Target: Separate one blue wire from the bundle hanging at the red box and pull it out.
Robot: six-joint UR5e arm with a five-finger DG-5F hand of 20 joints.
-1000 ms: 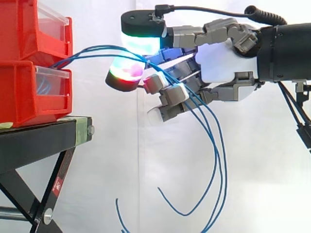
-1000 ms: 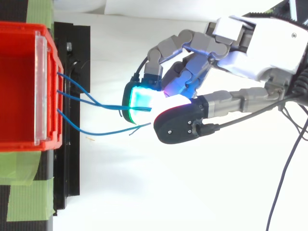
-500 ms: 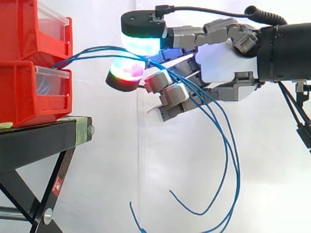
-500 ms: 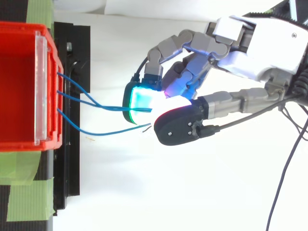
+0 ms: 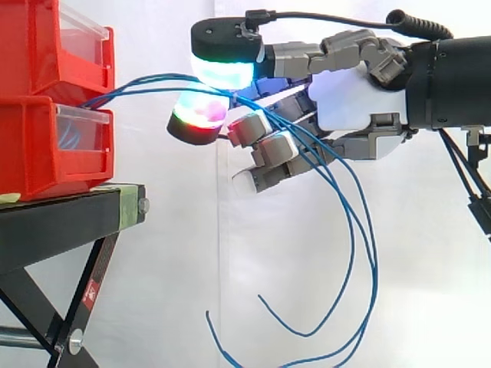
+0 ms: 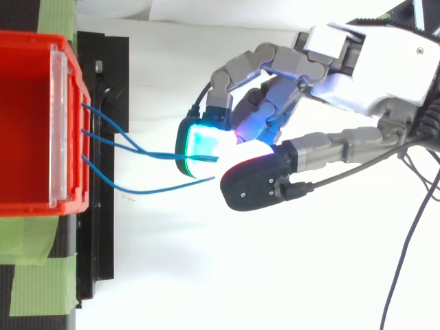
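Observation:
Three blue wires [image 5: 146, 80] leave the front of the lower red bin [image 5: 46, 146] and run right to my hand [image 5: 353, 100]. They pass between the cyan-white pad [image 5: 222, 65] above and the red-green pad [image 5: 198, 115] below, which close on them. Behind the pads the wires cross the curled fingers and hang in long loops [image 5: 360, 253] with loose ends near the bottom. From above, two wires [image 6: 130, 148] meet at the cyan pad [image 6: 203, 144]. A third, lower wire [image 6: 158, 187] runs under the black-backed pad [image 6: 258, 184].
A second red bin [image 5: 46, 46] is stacked on the lower one, both on a black stand [image 5: 69, 222] at the left. Green tape [image 6: 34, 289] marks the stand by the bin. A white curtain hangs behind, with open space under my hand.
The hanging loops have swung, and their loose ends have drifted right and curled upward. The black-backed pad has edged slightly lower in the top view. The hand itself has barely moved.

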